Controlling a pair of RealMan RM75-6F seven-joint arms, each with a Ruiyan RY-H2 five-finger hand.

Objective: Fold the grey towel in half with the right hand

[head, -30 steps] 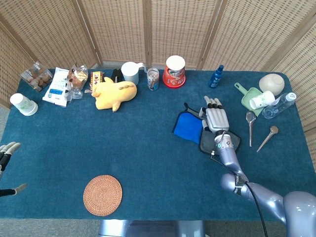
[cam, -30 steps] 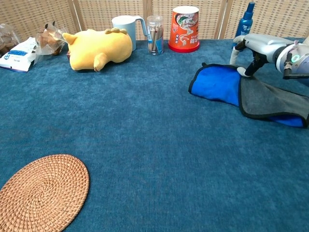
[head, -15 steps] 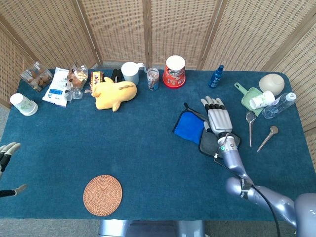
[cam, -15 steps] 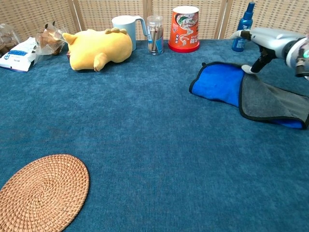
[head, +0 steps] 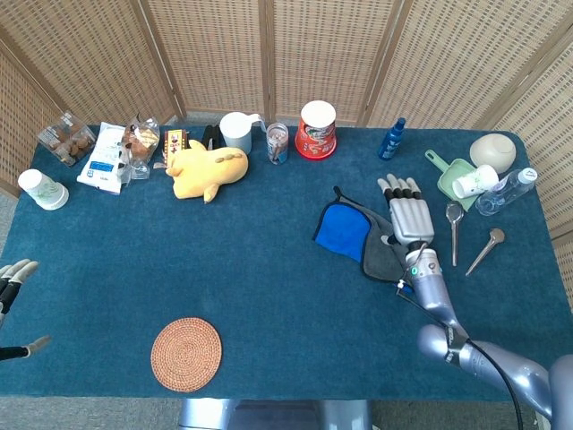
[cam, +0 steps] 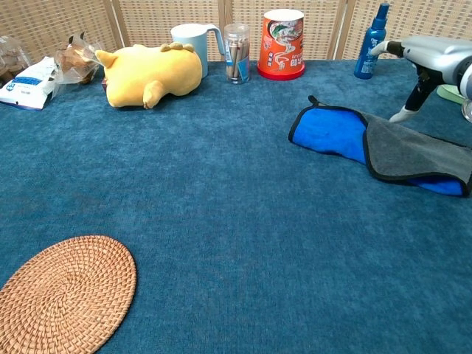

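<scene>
At right of centre in the head view, the grey towel with blue underside [head: 363, 235] lies partly folded on the blue tabletop [head: 269, 287], its long axis going left to right. Just beside its right edge hovers the right hand [head: 411, 218], fingers straight, holding nothing. Open room lies toward the lower left; the left hand [head: 12, 278] is well apart.

Bright, even light falls from overhead; shadows are soft and short, as under the yellow plush toy [cam: 151, 74]. The dark blue cloth-covered table [head: 260, 269] shows no glare. Both views are sharp, the chest view slightly softer at its edges.
</scene>
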